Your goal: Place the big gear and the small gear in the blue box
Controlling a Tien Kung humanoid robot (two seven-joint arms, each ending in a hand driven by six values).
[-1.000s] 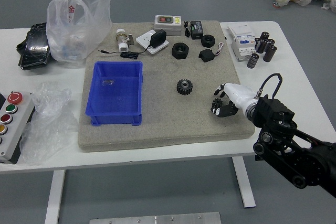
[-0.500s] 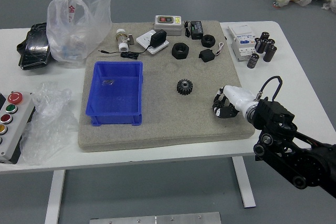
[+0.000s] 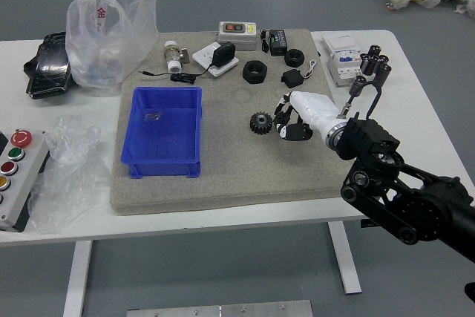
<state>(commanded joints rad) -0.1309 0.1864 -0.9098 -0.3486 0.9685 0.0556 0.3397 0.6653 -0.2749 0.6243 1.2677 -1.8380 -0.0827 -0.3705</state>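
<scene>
My right hand (image 3: pixel 283 118) reaches in from the right, its fingers curled around the small gear. The small gear is mostly hidden by the fingers, with only dark parts at the fingertips. Just left of the fingertips, the big gear (image 3: pixel 260 123), black and toothed, lies flat on the grey mat. The blue box (image 3: pixel 162 144) stands open on the left part of the mat, with a small clear piece inside it and neither gear. My left hand is out of view.
Black rings (image 3: pixel 254 72), a black block, a charger, a meter (image 3: pixel 237 33) and a cable line the mat's back. A white box (image 3: pixel 343 64) and black cylinders stand at the back right. Plastic bags (image 3: pixel 111 27) and a button panel (image 3: pixel 18 176) are on the left.
The fingers of my right hand closed around the small gear on the mat's right side. The hand then moved left and slightly toward the back, and the gear's former spot is bare.
</scene>
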